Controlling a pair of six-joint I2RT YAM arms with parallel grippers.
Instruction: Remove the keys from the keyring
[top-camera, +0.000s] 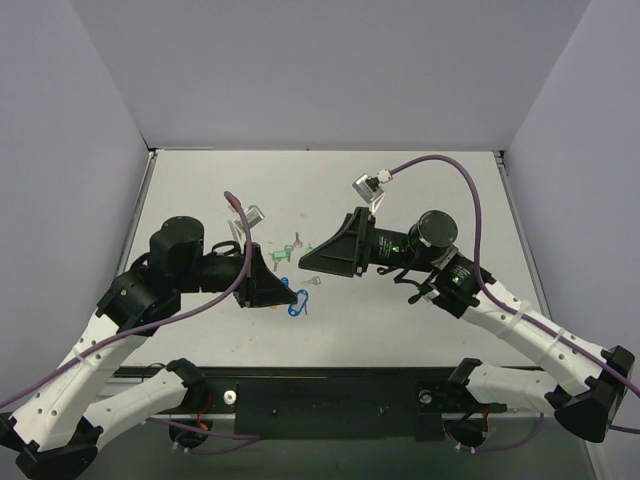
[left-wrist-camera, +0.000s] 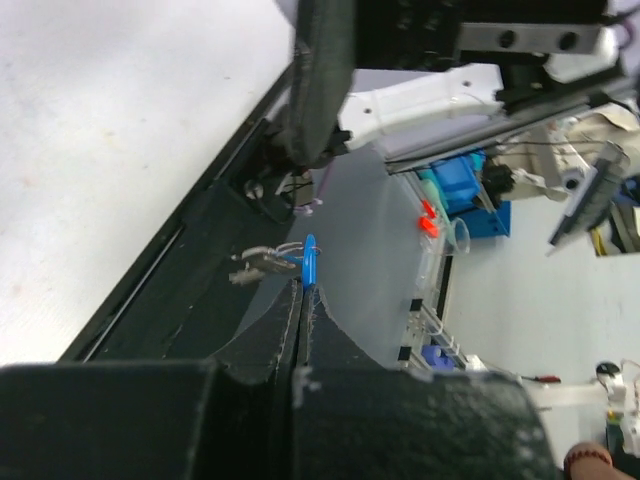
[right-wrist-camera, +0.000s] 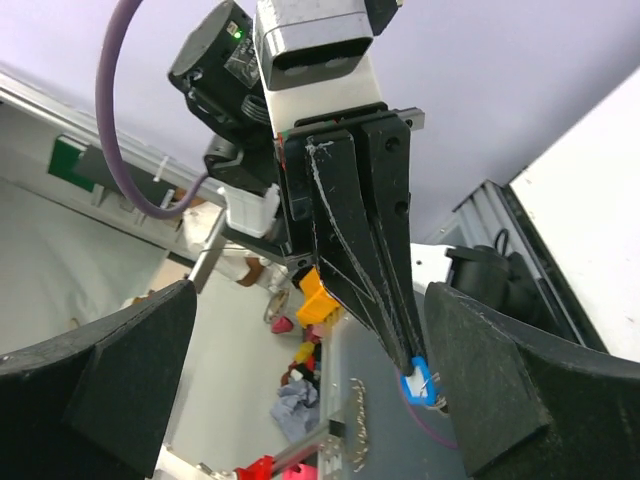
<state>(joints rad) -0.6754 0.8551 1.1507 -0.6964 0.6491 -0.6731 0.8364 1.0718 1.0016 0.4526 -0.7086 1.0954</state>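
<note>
Left hand is pinching the light-blue oval plastic tag of the metal keyring, raised off the white worktop; its small silver-grey key is dangling alongside. I am holding my right hand spread, aiming to grip the key's head squarely.

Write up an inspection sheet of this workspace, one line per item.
Surface: white table, flat and evenly lit.
Job's things: keyring, its blue tag pinched edge-on and lifted. The key hangs beside the tag, seemingly not yet off.
Clutter: green tag and loose grey key lie on the table between the arms.
Grippers: left tool shut on the keyring. Right tool open, pointing at it.
Cables: purple cable arcs over the right arm. Another runs along the left arm.
Surroundings: plain pale walls on three sides.
</note>
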